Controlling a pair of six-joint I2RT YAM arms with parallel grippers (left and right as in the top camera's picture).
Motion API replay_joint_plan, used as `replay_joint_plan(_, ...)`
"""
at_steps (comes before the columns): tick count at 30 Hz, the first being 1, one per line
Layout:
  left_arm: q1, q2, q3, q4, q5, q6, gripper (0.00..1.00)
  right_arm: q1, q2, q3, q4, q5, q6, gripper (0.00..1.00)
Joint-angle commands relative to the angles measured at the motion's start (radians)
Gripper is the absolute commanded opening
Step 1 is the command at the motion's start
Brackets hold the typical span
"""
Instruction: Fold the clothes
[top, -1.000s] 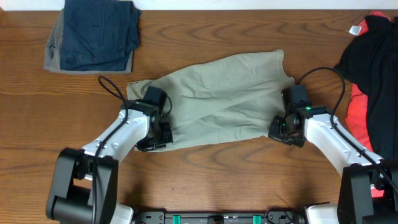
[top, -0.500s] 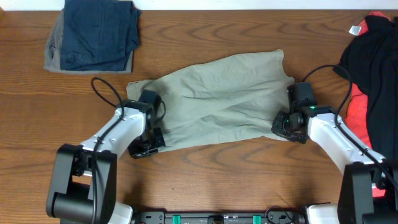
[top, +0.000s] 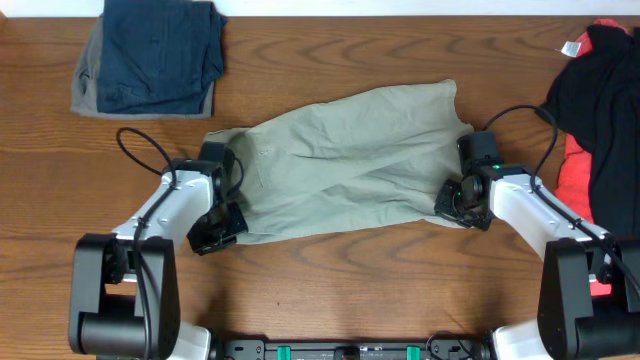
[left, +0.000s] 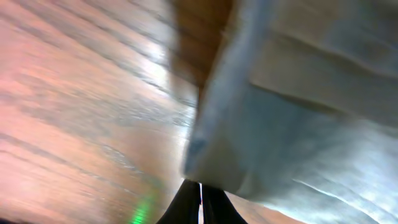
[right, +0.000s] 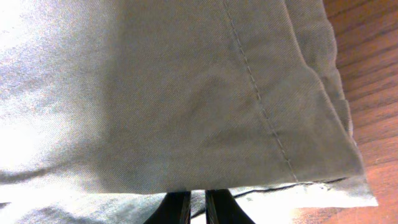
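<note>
Khaki shorts (top: 350, 160) are lying mid-frame on the tabletop (top: 330, 290), long axis running left-right and rising slightly rightward. Left claw (top: 225, 225) is shut at the lower-left corner; right claw (top: 450, 203) is resting at the lower-right hem. Cloth is spreading toward the upper frame from both claws, neither arm nearer.

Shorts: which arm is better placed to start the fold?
Right, probably. The right gripper is resting at the hem of the shorts, with plenty of cloth past its fingers. The left gripper is shut at the very corner tip, which looks like a thinner place to grip.
</note>
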Motion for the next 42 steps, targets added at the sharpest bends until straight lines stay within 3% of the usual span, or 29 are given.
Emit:
replay_joint_plan(1,0.047,0.009,-0.006,-0.012,-0.07,0.009,0.06,-0.044,0.045,-0.023,-0.034,0.032,0.013,0.09)
replay_joint_plan(8,0.112,-0.02,0.016,-0.037,-0.043,0.033,0.06,-0.075,0.045,-0.018,-0.055,0.026,0.01,0.08)
replay_joint_plan(13,0.077,-0.137,0.039,-0.039,0.063,0.078,0.06,-0.074,0.045,-0.018,-0.053,0.01,0.008,0.09)
replay_joint_plan(18,0.002,-0.231,0.039,0.055,0.208,0.083,0.06,-0.074,0.045,-0.018,-0.051,0.003,0.008,0.09)
replay_joint_plan(23,-0.08,-0.172,0.031,0.125,0.213,0.005,0.06,-0.074,0.045,-0.018,-0.051,-0.009,0.006,0.1)
replay_joint_plan(28,-0.136,-0.069,0.031,0.194,0.216,0.005,0.06,-0.074,0.045,-0.018,-0.051,-0.023,0.0,0.09)
replay_joint_plan(42,-0.14,0.077,0.025,0.196,0.171,-0.015,0.06,-0.074,0.045,-0.018,-0.058,-0.04,0.0,0.08)
